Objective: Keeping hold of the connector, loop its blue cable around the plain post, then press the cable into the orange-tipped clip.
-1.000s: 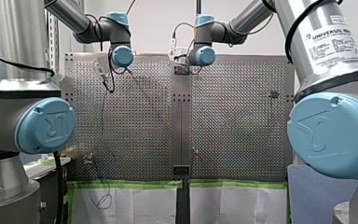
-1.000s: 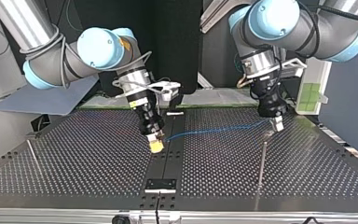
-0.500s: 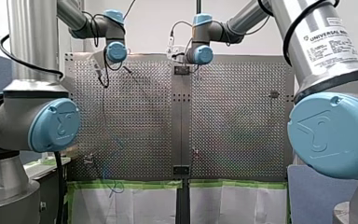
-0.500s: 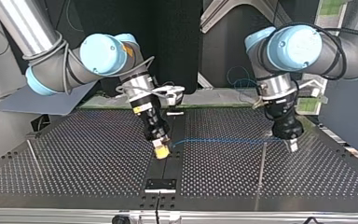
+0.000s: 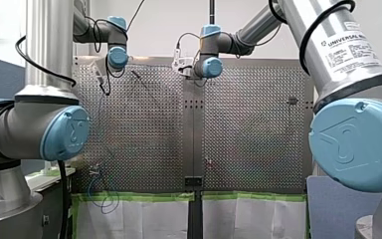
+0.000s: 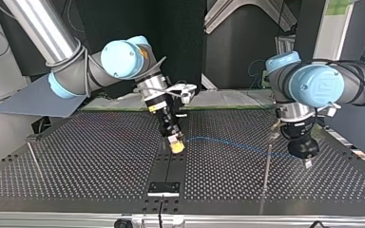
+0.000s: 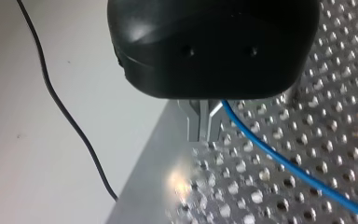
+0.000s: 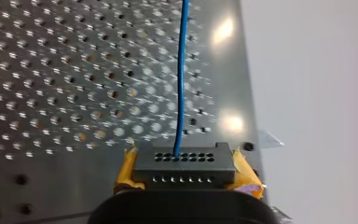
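Top view: my right gripper (image 6: 176,145) over table (image 6: 76,156) centre; blue cable (image 6: 233,145) runs to my left gripper (image 6: 308,163), near plain post (image 6: 266,166) by table's edge.
L wrist: metal fingers (image 7: 200,123) clenched on cable.
R wrist: yellow pads (image 8: 128,168) clamp connector (image 8: 184,163).

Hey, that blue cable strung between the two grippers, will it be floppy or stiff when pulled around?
Probably flexible: the blue cable curves gently between my right gripper and my left gripper. Likely slightly springy: it leaves the connector nearly straight. It looks thin, so probably light.
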Action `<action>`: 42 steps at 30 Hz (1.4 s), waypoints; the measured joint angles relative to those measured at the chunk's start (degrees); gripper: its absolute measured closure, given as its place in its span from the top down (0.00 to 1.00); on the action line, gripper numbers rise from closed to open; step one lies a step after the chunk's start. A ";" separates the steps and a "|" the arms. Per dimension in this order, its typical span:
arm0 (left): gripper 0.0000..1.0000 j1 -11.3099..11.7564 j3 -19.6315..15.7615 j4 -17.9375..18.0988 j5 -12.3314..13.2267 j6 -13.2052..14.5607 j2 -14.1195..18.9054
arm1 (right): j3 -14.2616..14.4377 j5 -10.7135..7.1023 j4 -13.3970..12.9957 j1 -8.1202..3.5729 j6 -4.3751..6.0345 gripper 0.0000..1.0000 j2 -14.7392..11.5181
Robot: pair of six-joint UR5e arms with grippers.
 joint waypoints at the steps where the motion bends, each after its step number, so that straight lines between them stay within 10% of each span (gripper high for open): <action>1: 0.10 0.39 0.40 -0.39 0.35 -0.03 -0.34 | 0.00 0.00 -0.04 0.05 0.03 0.00 0.25; 17: 0.10 2.40 7.93 -3.28 7.34 -1.31 -7.02 | -0.03 -0.08 -2.89 -0.64 0.39 0.00 4.26; 32: 0.10 3.73 15.40 -3.30 4.99 -2.91 -8.88 | -0.04 1.17 -3.80 -1.76 0.23 0.00 5.60; 42: 0.10 4.04 12.47 -1.47 5.31 -3.14 -8.89 | -0.01 1.18 -3.14 -1.83 0.00 0.00 5.71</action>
